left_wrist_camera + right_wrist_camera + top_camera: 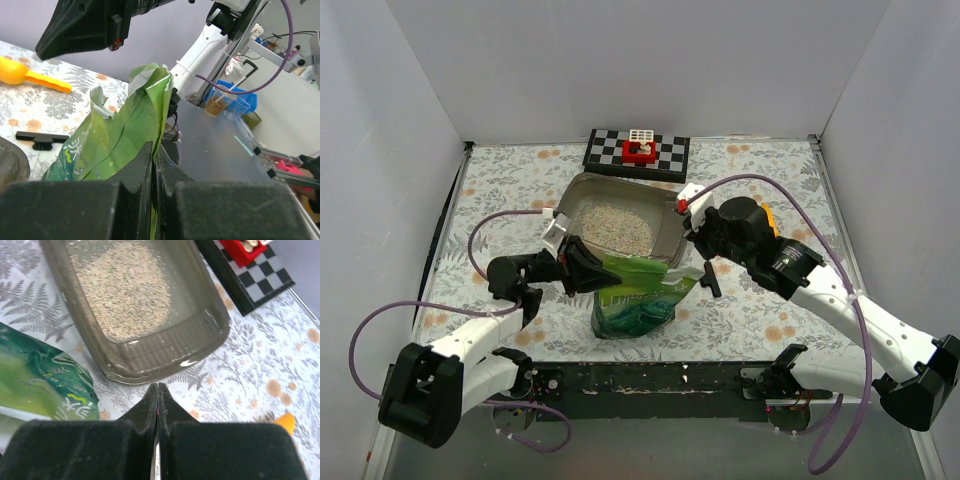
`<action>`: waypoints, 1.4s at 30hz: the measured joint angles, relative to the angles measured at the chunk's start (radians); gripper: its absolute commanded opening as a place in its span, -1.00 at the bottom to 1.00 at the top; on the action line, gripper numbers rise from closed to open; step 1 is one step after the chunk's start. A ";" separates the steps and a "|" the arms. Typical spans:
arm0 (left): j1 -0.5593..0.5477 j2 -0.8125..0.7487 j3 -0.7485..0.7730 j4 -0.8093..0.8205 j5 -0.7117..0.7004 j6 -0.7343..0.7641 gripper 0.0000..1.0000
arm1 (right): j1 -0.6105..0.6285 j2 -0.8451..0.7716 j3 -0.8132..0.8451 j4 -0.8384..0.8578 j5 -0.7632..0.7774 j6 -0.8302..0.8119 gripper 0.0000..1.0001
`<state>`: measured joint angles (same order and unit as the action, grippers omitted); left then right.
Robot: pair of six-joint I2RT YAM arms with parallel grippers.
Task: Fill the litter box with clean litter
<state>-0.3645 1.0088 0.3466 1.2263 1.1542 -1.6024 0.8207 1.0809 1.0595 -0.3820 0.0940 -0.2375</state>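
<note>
The litter box [165,365] holds a shallow patch of clean litter [125,290]. The green bag [635,298] stands just in front of the box's near wall. The left gripper [154,150] is clamped on the bag's crinkled top edge, while the right gripper [156,390], closed and empty, hovers by the box's right side. The bag looks floppy, slick and bottom-heavy, so a second hold lower down would likely steady pouring.

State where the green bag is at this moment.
In the top view, the green bag stands centrally, just in front of the litter box on its near side, with its top edge pinched in the left gripper.
</note>
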 measured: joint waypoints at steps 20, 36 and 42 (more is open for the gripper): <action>0.001 0.000 0.042 -0.019 0.114 0.012 -1.00 | 0.003 -0.069 0.059 -0.224 -0.362 -0.008 -0.97; 0.001 -0.023 0.042 -0.083 0.091 0.079 -1.00 | 0.005 -0.017 0.009 -0.213 -0.499 -0.004 -0.97; 0.001 -0.023 0.042 -0.091 0.078 0.086 -1.00 | 0.005 0.018 -0.026 -0.170 -0.517 -0.005 -0.97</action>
<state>-0.3637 0.9859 0.3882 1.1351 1.2324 -1.5166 0.8253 1.0985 1.0332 -0.5522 -0.4232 -0.2424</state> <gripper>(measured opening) 0.010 0.020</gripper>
